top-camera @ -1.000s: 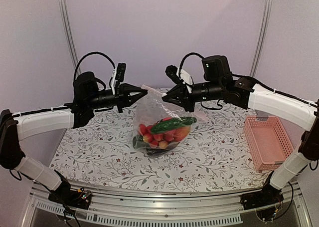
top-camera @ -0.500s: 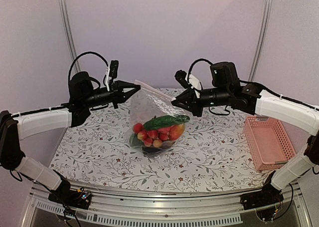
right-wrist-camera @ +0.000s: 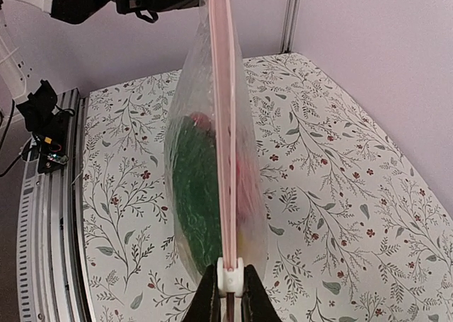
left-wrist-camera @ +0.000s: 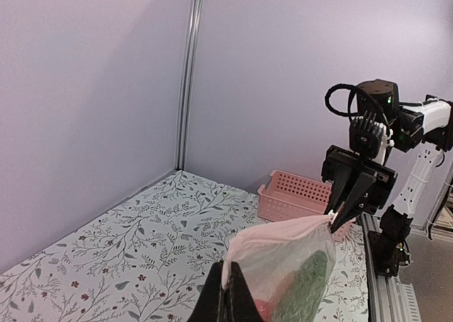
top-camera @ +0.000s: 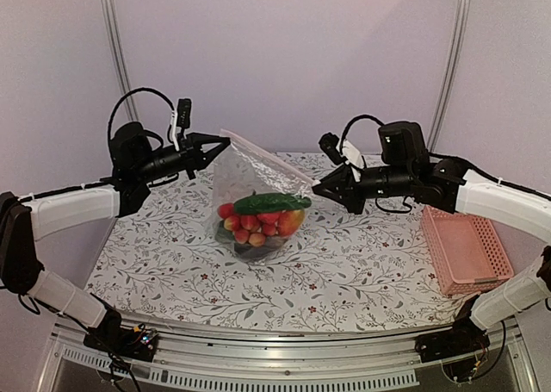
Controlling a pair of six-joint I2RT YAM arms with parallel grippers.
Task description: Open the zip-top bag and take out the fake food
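well under way tbh: left gripper [top-camera: 226, 141] and right gripper [top-camera: 316, 187] each clamped on one end of the zip-top bag [top-camera: 245, 172], stretched over the table [top-camera: 172, 263], zip looks mostly open, fake food [top-camera: 258, 222] all inside.

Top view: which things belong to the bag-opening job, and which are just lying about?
Job:
- bag, held by its top edge
- fake food, inside the bag
- left gripper, shut on one end of the bag's top
- right gripper, shut on the other end

Lying about:
- basket, off to the right, apart from the bag
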